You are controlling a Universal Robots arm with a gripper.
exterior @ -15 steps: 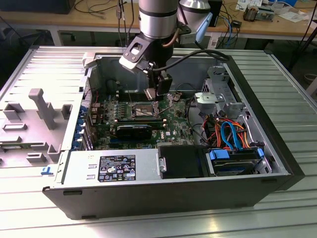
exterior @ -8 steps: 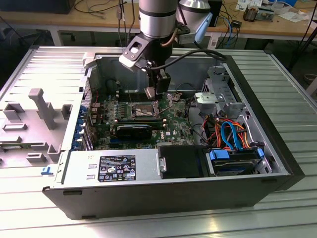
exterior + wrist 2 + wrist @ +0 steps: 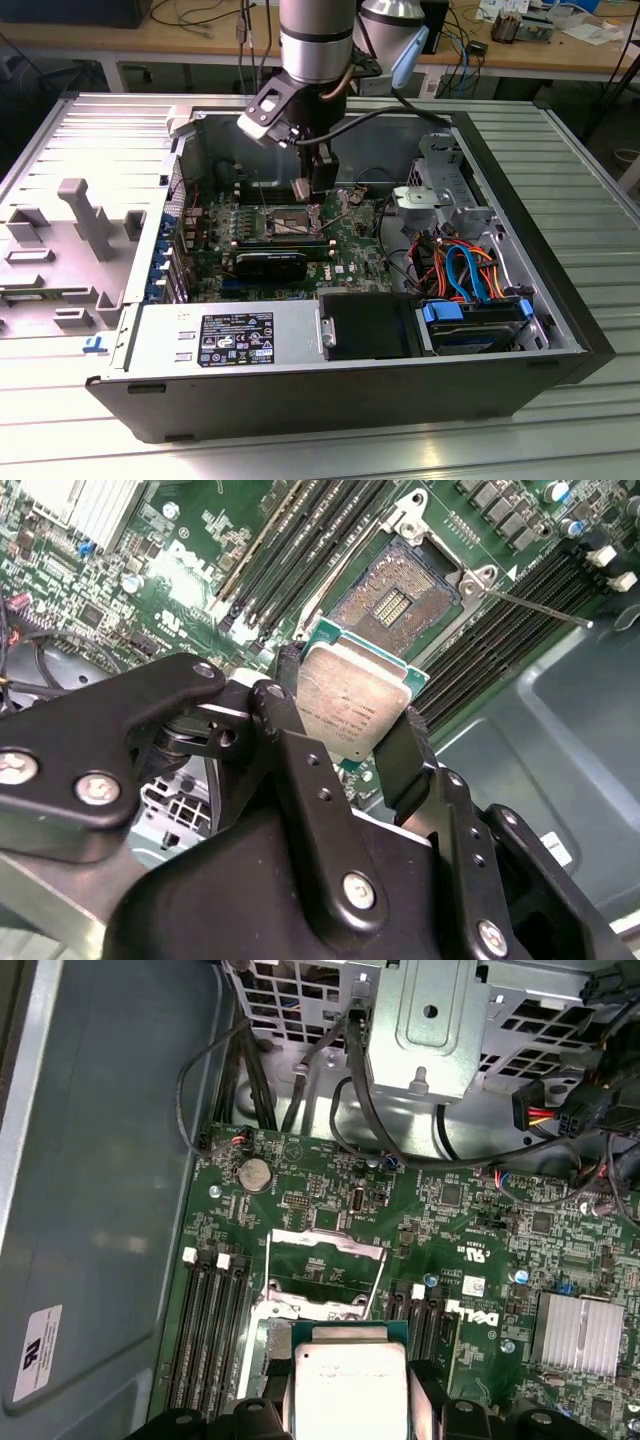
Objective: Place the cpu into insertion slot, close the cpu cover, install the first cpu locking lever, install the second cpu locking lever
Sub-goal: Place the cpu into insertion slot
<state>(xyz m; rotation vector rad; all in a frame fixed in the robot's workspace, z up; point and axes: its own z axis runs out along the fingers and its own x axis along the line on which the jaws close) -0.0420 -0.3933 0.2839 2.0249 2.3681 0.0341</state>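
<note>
Exterior view: raised, off arm, facing down at slant into open computer case. Mid distance, whole case in frame, arm entering at 12 o'clock. First wrist view: close above motherboard, facing drive cage. Second wrist view: closer still, behind gripper linkage. All three share motherboard around insertion slot — both wrist views share clamped cpu.

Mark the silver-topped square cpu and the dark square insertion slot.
silver-topped square cpu [image 3: 352,705], second wrist view, centre of its metal top.
dark square insertion slot [image 3: 394,600], second wrist view, middle of its contact field.
</note>
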